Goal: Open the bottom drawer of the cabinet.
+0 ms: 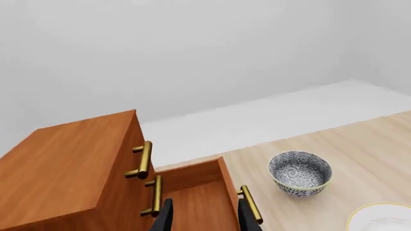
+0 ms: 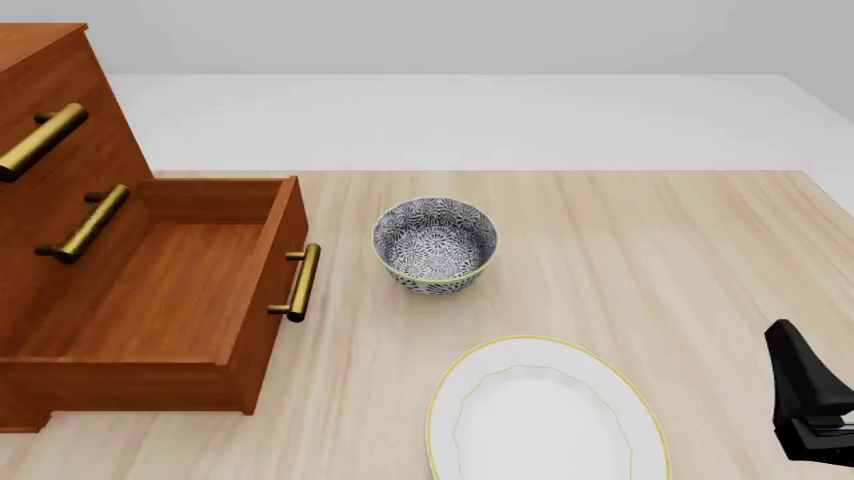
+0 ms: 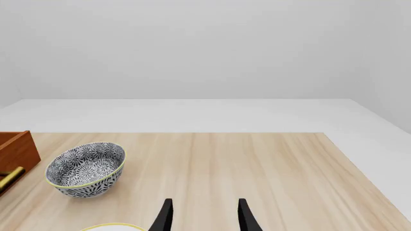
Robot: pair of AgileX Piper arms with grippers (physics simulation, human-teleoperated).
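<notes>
Cabinet, left of front frame: its bottom drawer stands pulled well out, your task apparently met; your left gripper spread on the near side of the drawer, holding nothing; your right gripper likewise spread, parked at the near right, far from the bowl.

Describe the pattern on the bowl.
The bowl has a dark blue-and-white floral pattern with a yellow rim, clearest in the front view.

- Front view: fixed, high, looking forward and down the table.
- Left wrist view: from the near side of the cabinet.
- Right wrist view: low over the table.
- Shared by all: bowl.
</notes>
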